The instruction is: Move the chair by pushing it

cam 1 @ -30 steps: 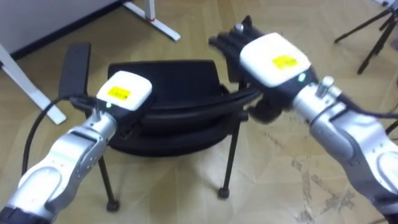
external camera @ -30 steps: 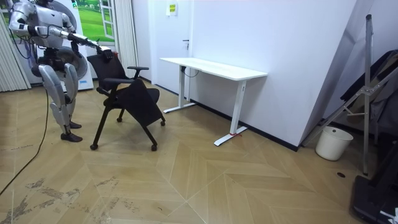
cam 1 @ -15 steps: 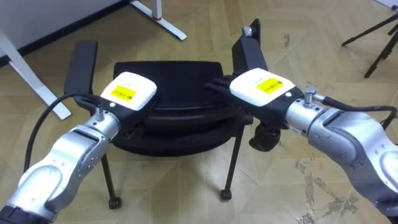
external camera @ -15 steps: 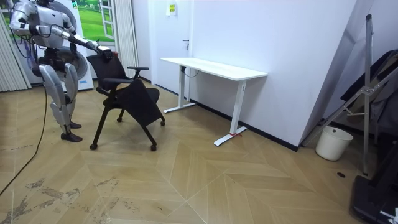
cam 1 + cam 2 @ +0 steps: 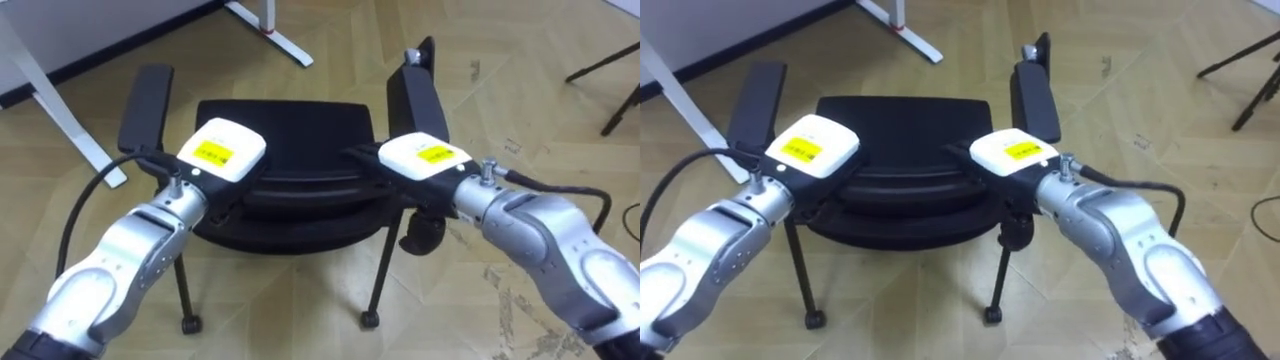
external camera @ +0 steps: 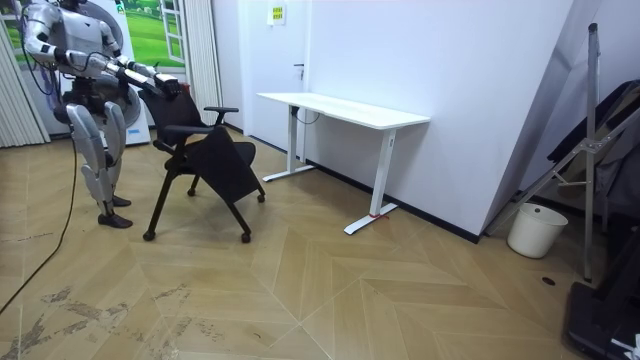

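Observation:
A black chair (image 5: 285, 125) with two armrests stands on thin legs right in front of me, its seat facing away. My left hand (image 5: 222, 152) rests on the left part of the backrest's top edge (image 5: 300, 190). On the right part of that edge lies my right hand (image 5: 425, 157), its dark fingers (image 5: 358, 155) straight and pointing inward along it. In the room view I stand behind the chair (image 6: 205, 150) with both arms stretched out to its back.
A white desk (image 6: 345, 110) stands beyond the chair by the wall; its feet (image 5: 270, 30) and a leg (image 5: 60, 110) show ahead. A dark tripod leg (image 5: 610, 70) is at the far right. A white bin (image 6: 527, 230) stands further off. Wooden floor lies all round.
My right hand has come down from above the chair's right armrest and moved inward onto the backrest's top edge. The left hand has stayed on the backrest.

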`<state>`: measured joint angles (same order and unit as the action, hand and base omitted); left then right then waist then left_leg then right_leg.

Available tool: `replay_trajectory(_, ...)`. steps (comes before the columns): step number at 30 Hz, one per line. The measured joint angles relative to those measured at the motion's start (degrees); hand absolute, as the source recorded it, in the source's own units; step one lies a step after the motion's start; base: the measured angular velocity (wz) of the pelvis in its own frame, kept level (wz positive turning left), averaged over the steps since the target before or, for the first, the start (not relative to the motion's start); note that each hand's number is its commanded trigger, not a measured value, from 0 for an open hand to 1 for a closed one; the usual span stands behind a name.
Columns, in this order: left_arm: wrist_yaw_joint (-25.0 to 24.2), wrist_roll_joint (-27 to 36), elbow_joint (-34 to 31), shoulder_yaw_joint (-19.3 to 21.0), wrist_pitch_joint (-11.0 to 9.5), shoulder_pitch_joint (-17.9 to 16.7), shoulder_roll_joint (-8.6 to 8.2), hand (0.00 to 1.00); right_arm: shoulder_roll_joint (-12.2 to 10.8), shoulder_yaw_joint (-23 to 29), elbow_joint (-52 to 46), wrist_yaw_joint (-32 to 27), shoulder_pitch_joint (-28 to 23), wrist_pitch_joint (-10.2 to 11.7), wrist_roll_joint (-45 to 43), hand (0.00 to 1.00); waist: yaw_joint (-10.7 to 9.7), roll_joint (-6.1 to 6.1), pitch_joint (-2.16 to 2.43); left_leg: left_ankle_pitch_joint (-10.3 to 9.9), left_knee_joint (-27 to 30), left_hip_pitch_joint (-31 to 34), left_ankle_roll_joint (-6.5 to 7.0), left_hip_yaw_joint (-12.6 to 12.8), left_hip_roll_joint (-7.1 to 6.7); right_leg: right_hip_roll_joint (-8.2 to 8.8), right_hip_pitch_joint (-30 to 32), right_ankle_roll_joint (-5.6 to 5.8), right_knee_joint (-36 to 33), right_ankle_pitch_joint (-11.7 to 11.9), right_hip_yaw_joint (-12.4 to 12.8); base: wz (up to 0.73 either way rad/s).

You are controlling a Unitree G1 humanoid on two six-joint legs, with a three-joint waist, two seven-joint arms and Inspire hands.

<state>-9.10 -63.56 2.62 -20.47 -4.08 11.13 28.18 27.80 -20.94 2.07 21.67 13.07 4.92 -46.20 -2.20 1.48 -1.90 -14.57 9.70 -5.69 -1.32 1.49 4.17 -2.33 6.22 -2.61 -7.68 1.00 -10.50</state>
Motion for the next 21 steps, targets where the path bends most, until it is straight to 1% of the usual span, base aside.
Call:
replay_trajectory(1, 0.0, -0.3, 0.0, 0.0, -0.1, 0.0, -0.57, 1.0, -1.3, 0.3, 1.5, -1.8, -0.2, 0.0, -2.0, 0.0, 0.1, -0.39, -0.11, 0.0, 0.0, 0.0, 0.0, -0.1, 0.03, 0.02, -0.1, 0.05, 0.0, 0.0, 0.1, 0.13)
replay_trajectory(3, 0.0, -0.8, 0.0, -0.2, -0.2, -0.1, -1.07, 1.0, -2.1, 0.9, 2.2, -4.2, -1.1, 0.1, -4.2, 0.0, 0.5, -0.91, -0.03, 0.0, 0.1, 0.0, 0.0, -0.2, 0.01, 0.02, -0.1, 0.07, 0.0, 0.0, 0.0, 0.02)
replay_trajectory(5, 0.2, -1.5, 0.0, -0.7, -0.1, -0.1, -1.2, 1.0, -2.7, 1.0, 3.8, -8.7, -2.1, 1.0, -5.3, 0.0, 0.5, -1.27, -0.02, 0.0, 0.3, 0.0, 0.0, -0.2, -0.03, 0.14, -0.2, 0.07, 0.0, 0.0, -0.7, 0.0)
replay_trajectory(9, 0.6, -2.0, 0.0, -1.1, -0.1, -0.1, -1.45, 1.0, -2.9, 1.1, 5.7, -14.8, -3.4, 2.3, -6.1, 0.0, 0.5, -1.61, 0.04, 0.0, 0.6, 0.2, 0.0, -0.2, -0.08, 0.17, -0.2, 0.07, 0.0, 0.0, -1.1, 0.0)
replay_trajectory(11, 0.7, -2.4, 0.0, -1.6, 0.0, -0.1, -1.79, 1.0, -3.1, 1.4, 7.9, -18.9, -4.1, 3.9, -6.1, 0.0, 0.4, -1.83, -0.01, 0.0, 1.1, 0.2, 0.0, -0.2, -0.1, 0.25, -0.6, 0.07, 0.0, 0.0, -1.5, 0.05)
replay_trajectory(12, 0.7, -2.4, 0.1, -1.7, 0.0, -0.1, -2.01, 1.0, -3.2, 1.6, 8.5, -19.9, -4.5, 4.2, -6.1, 0.0, 0.3, -1.98, -0.05, 0.0, 1.2, 0.1, 0.0, -0.3, -0.09, 0.25, -0.8, 0.07, 0.0, 0.0, -1.5, 0.14)
replay_trajectory(13, 0.6, -2.6, 0.2, -2.0, 0.0, -0.3, -2.43, 1.0, -3.5, 2.2, 9.6, -21.8, -4.9, 5.2, -6.1, 0.0, -0.1, -2.32, -0.03, 0.0, 1.5, 0.0, 0.0, -0.3, -0.05, 0.2, -1.3, 0.07, 0.1, 0.0, -1.7, 0.15)
replay_trajectory(14, 0.6, -2.6, 0.2, -2.1, 0.0, -0.5, -2.67, 1.0, -3.6, 2.3, 10.5, -23.8, -5.2, 5.7, -6.0, 0.08, -0.2, -2.52, 0.1, 0.0, 1.7, 0.0, 0.0, -0.2, -0.02, 0.22, -1.4, 0.07, 0.0, 0.0, -1.9, 0.12)
replay_trajectory(15, 0.6, -2.6, 0.2, -2.2, -0.1, -0.6, -2.75, 1.0, -3.6, 2.3, 10.9, -24.7, -5.2, 5.8, -6.0, 0.59, -0.2, -2.7, 0.11, 0.0, 1.7, 0.0, 0.0, -0.1, -0.02, 0.24, -1.4, 0.07, 0.0, 0.0, -1.8, 0.03)
replay_trajectory(16, 0.6, -2.6, 0.2, -2.3, 0.0, -0.6, -2.99, 1.0, -3.6, 2.3, 11.5, -26.2, -5.3, 6.1, -6.0, 1.0, -0.3, -2.98, 0.16, 0.0, 1.7, 0.0, 0.0, 0.0, -0.05, 0.34, -1.4, 0.07, 0.0, 0.0, -1.8, 0.0)
replay_trajectory(18, 0.6, -2.6, 0.1, -2.4, -0.1, -0.7, -3.04, 1.0, -3.6, 2.3, 12.3, -28.1, -5.3, 6.5, -6.0, 1.0, -0.4, -3.31, 0.24, 0.0, 1.7, 0.0, -0.01, -0.1, -0.03, 0.39, -1.4, 0.07, 0.0, 0.0, -1.9, 0.0)
replay_trajectory(21, 0.6, -3.5, 0.0, -2.8, -0.1, -0.7, -3.08, 1.0, -3.6, 2.3, 12.8, -29.4, -5.7, 6.7, -6.0, 1.0, -0.6, -3.33, 0.3, 0.0, 1.7, -0.1, -0.01, -0.1, 0.18, 0.47, -1.7, 0.07, 0.0, 0.0, -2.1, 0.07)
